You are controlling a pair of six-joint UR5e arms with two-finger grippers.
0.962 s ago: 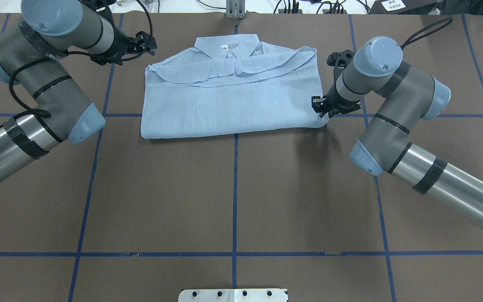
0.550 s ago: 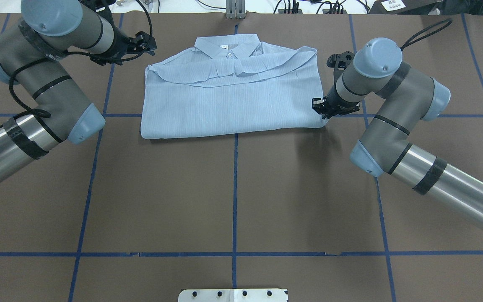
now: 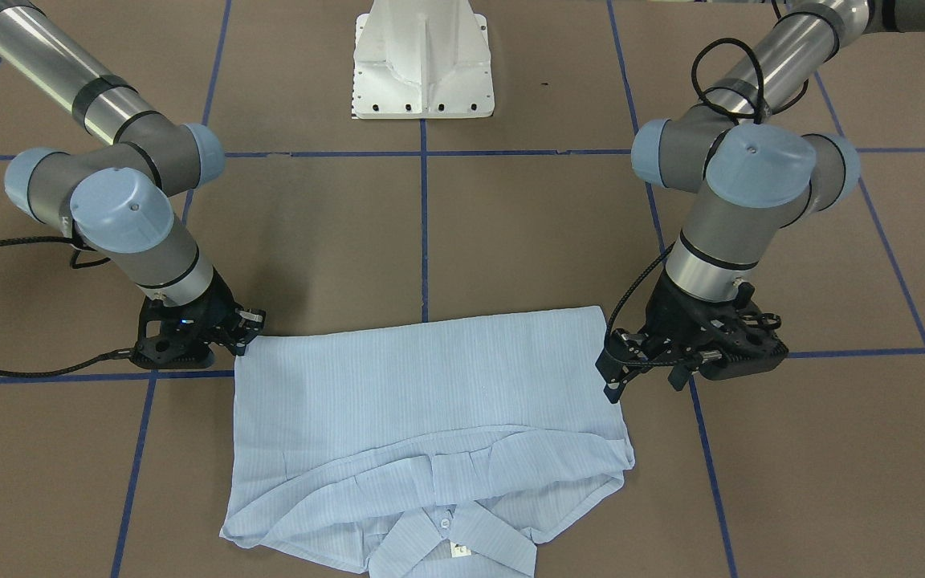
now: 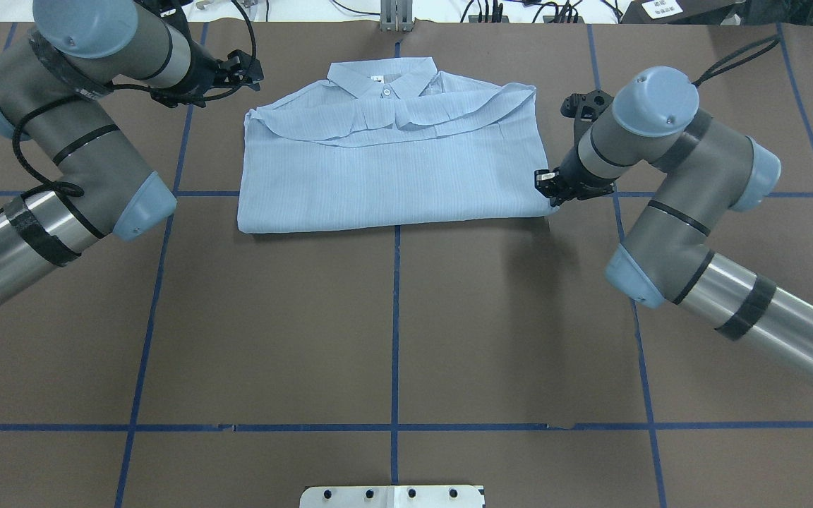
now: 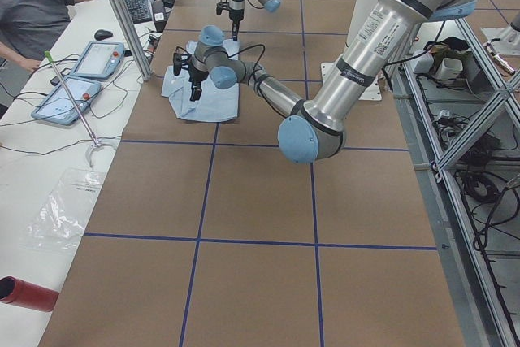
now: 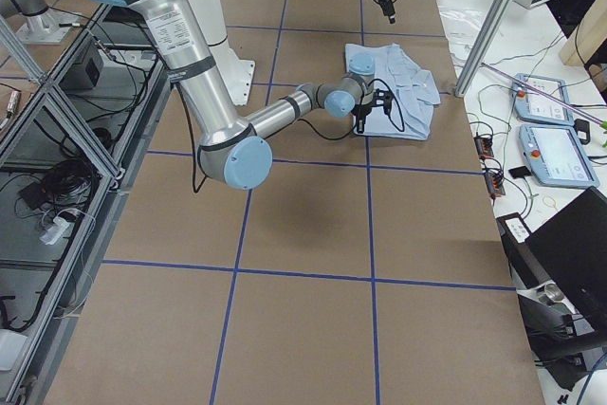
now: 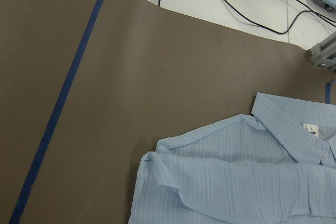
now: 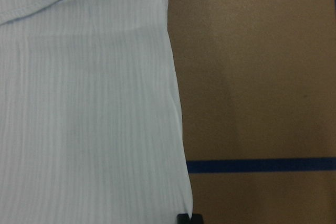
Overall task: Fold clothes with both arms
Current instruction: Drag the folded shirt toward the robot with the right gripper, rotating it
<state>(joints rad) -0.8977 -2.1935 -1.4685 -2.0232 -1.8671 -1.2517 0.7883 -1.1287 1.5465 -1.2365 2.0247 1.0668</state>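
Note:
The pale-blue shirt (image 4: 392, 169) lies folded flat at the far middle of the table, collar away from the robot. It also shows in the front view (image 3: 430, 385), the left wrist view (image 7: 236, 182) and the right wrist view (image 8: 89, 129). My left gripper (image 4: 245, 70) hovers just off the shirt's far left shoulder, apart from it; in the front view (image 3: 641, 382) its fingers look spread and empty. My right gripper (image 4: 546, 185) sits at the shirt's near right corner (image 3: 252, 327), with its fingers together. Its tips (image 8: 188, 219) show just below the flat corner.
The brown table cover carries a blue tape grid (image 4: 396, 317). The white pedestal base (image 3: 422, 72) stands at the robot's side. Cables lie past the far edge (image 7: 252, 3). An operator (image 5: 36, 14) and tablets (image 5: 97, 58) are beside the table.
My right gripper and arm have shifted a little to the right, still at the shirt's near right corner. The left arm barely moved. The shirt has stayed flat.

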